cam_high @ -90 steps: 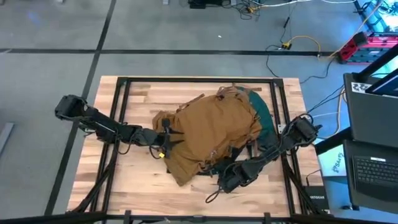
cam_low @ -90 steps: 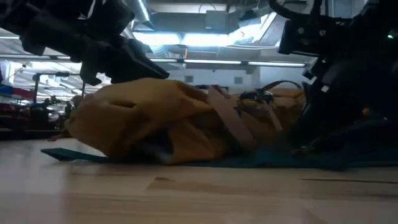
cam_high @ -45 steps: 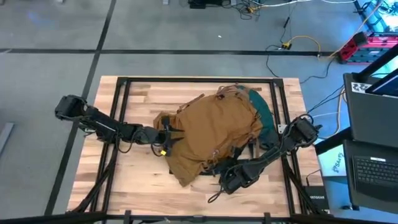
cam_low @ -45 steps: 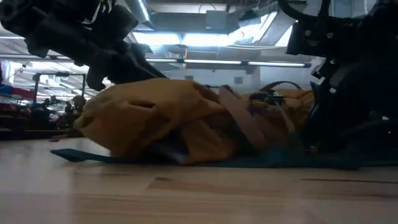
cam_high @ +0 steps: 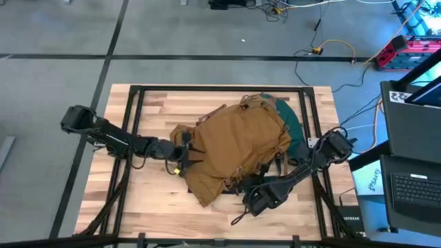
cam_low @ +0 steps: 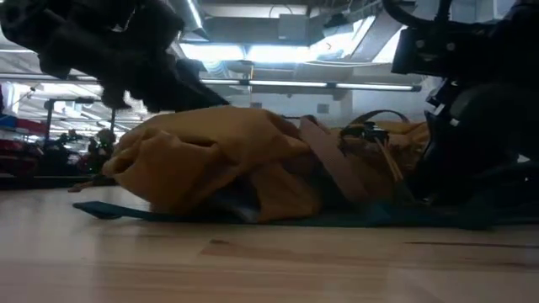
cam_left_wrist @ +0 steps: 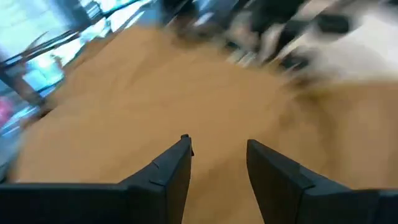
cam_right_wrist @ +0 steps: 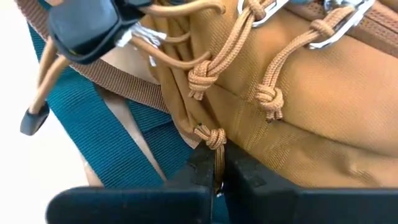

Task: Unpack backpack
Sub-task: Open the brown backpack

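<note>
The tan-brown backpack lies flat on the middle of the wooden table, its dark teal back panel showing at its right side. In the low view the backpack rests on teal straps that trail over the tabletop. My left gripper is open at the backpack's left side, with tan fabric right ahead of its fingers. Whether it touches the fabric, I cannot tell. My right gripper sits at the backpack's near edge, shut on a tan pull cord. My right gripper pinches a thin tan knotted cord between its two fingers, just below the knot. The cord hangs at the near edge of the backpack's tan fabric, beside two other knotted pull cords. Its upper end is in plain view.
Black frame rails run along the table's edges and across it. A dark cord lock with tan drawcords lies by the teal strap. A desk with a laptop stands off the table's right side. Bare wood shows at the near left.
The backpack has slid a little toward the table's right edge, still lying flat. My left gripper has barely moved, staying at the backpack's left side. My right gripper keeps its hold on the cord at the near edge.
</note>
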Controlling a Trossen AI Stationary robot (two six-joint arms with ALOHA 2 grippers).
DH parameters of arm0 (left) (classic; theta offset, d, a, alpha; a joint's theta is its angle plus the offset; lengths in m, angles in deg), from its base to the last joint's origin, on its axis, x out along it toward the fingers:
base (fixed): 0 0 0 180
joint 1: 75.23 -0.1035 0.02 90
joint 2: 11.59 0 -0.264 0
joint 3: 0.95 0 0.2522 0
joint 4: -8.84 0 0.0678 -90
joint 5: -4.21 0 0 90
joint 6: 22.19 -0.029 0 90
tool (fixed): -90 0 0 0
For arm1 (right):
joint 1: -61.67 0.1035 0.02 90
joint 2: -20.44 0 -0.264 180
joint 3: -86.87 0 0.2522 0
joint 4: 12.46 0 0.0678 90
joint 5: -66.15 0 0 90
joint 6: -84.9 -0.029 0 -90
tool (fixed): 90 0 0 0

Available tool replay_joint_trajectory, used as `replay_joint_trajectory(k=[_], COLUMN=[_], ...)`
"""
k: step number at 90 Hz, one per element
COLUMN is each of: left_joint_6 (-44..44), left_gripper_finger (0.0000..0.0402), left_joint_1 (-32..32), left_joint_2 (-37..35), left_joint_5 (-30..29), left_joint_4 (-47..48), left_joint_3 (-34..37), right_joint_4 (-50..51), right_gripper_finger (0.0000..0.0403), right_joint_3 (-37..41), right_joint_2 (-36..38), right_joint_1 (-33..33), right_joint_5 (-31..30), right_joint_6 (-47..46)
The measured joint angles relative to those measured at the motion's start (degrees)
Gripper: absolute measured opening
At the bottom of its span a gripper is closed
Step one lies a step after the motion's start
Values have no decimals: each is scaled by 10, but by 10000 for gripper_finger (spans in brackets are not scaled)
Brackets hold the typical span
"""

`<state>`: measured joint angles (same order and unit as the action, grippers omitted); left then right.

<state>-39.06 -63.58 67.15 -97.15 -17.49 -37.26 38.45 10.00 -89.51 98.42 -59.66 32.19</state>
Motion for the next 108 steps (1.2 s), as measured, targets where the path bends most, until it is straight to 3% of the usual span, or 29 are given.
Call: replay_joint_trajectory(k=[10, 50, 66, 94, 108], left_joint_6=[1, 15, 15, 0, 4], left_gripper_finger=[139, 139, 139, 139, 139], left_joint_1=[5, 8, 10, 27, 26], left_joint_2=[0, 45, 48, 48, 48], left_joint_5=[61, 121, 152, 156, 155], left_joint_4=[-26, -59, -80, -100, -95], left_joint_3=[-1, -1, -1, -1, -1], right_joint_4=[0, -46, -134, -359, -408], right_gripper_finger=[0, 0, 0, 1, 22], right_joint_3=[0, 1, 1, 0, -2], right_joint_2=[0, 0, 0, 0, 1], right_joint_1=[0, -8, -38, -116, -129], right_joint_5=[-7, -53, -52, -21, -19], right_joint_6=[0, 39, 135, 370, 438])
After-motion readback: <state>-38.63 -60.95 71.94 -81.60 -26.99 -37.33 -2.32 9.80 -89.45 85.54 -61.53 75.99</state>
